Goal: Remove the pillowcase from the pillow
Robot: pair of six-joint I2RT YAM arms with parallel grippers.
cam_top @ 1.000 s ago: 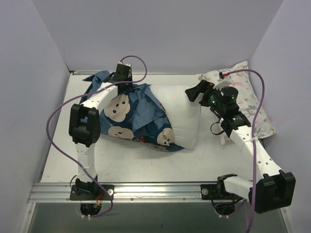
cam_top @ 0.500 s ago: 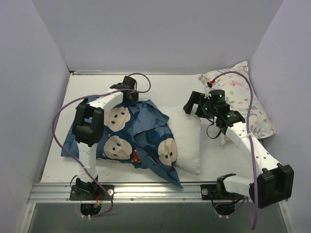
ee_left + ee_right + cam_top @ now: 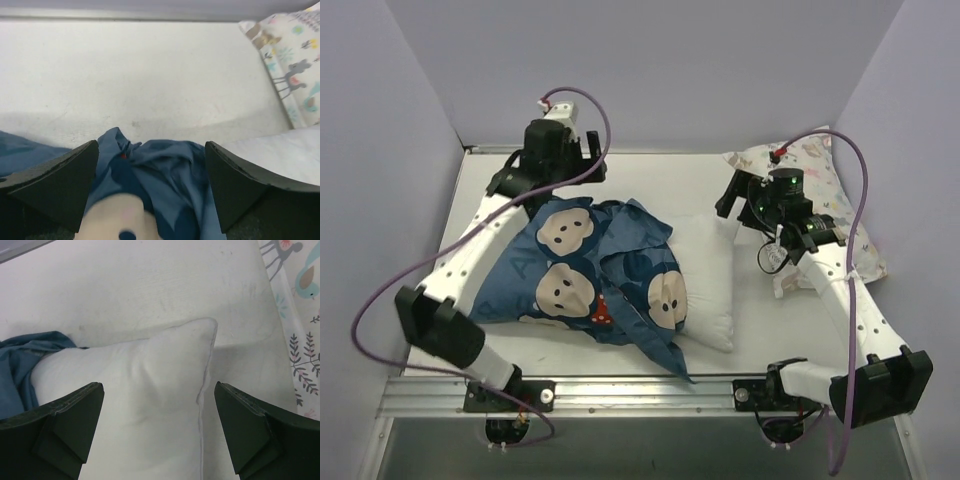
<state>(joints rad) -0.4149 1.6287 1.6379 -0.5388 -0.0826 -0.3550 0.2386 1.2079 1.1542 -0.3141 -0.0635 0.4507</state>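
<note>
The navy pillowcase (image 3: 590, 280) with mouse faces lies rumpled across the left half of the table, still covering the left part of the white pillow (image 3: 712, 275). The pillow's right half is bare. My left gripper (image 3: 582, 152) hangs open above the pillowcase's far edge (image 3: 170, 175), holding nothing; its jaws (image 3: 151, 147) stand wide apart. My right gripper (image 3: 730, 197) is open over the pillow's bare far-right corner (image 3: 135, 405) with nothing between its fingers. A bit of blue pillowcase (image 3: 20, 370) shows at the left of the right wrist view.
A white pillow printed with pastel animals and leaves (image 3: 820, 200) lies against the right wall, close to my right arm; it also shows in the wrist views (image 3: 295, 60) (image 3: 305, 315). Purple walls enclose the white table (image 3: 650, 180).
My left gripper opened, let go of the pillowcase and drew up toward the back left. The pillowcase dropped and lies rumpled. The right gripper shifted slightly back, still open.
</note>
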